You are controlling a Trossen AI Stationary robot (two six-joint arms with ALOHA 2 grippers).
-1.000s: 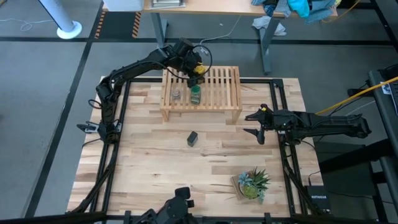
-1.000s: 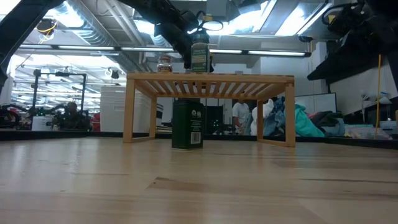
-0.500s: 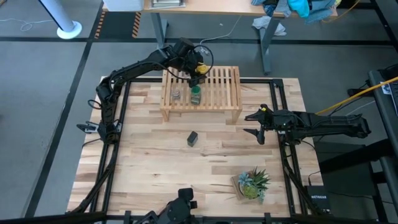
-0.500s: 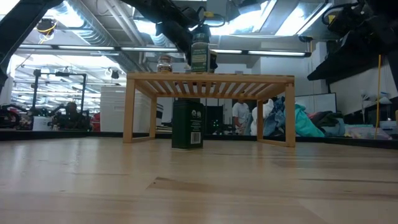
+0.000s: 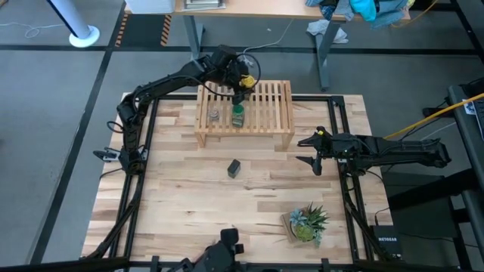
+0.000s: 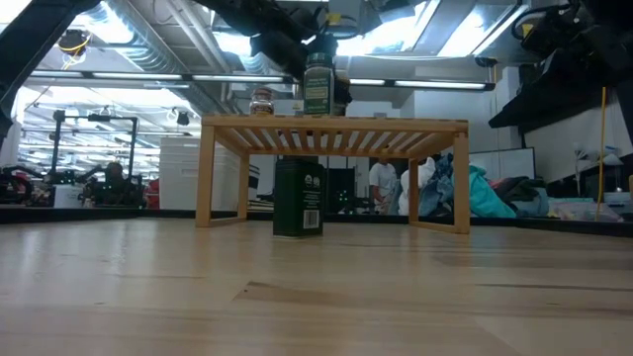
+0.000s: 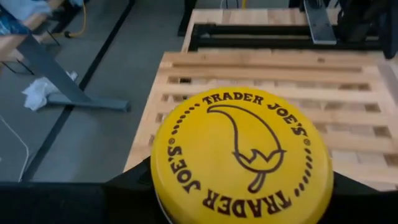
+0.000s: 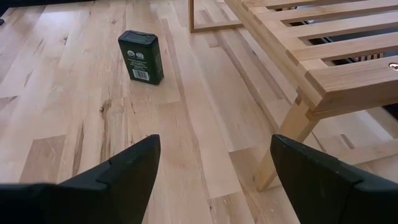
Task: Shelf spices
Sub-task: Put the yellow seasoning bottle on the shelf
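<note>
The shelf (image 5: 266, 125) stands at the table's far side. On its slats rest the green-lidded jar (image 5: 237, 115) (image 6: 317, 87) and the tiny grey-topped jar (image 5: 215, 115) (image 6: 261, 102). My left gripper (image 5: 240, 91) hovers over the shelf's far part, just beyond the green-lidded jar, shut on the yellow-lidded jar (image 5: 243, 80) (image 7: 239, 155). The black tin (image 5: 234, 168) (image 8: 141, 56) stands upright on the table in front of the shelf. My right gripper (image 5: 308, 150) (image 8: 214, 162) waits open near the shelf's right leg. My left gripper pinches the yellow-lidded jar below its lid, one finger (image 7: 127, 190) on each side; the wide lid (image 7: 239, 155) covers the place of contact. The jar stands roughly upright over the shelf slats (image 7: 348, 81). Whether its base touches the slats I cannot tell.
A small potted green plant (image 5: 306, 222) sits near the table's near right corner. Dark frame rails (image 5: 340, 121) run along the table's sides. Bare wood lies between the tin and the plant. Desks and a person show in the room beyond.
My left gripper, still shut on the yellow-lidded jar, has crept slightly toward the shelf's far edge. The other jars, the tin and my right arm have stayed put.
</note>
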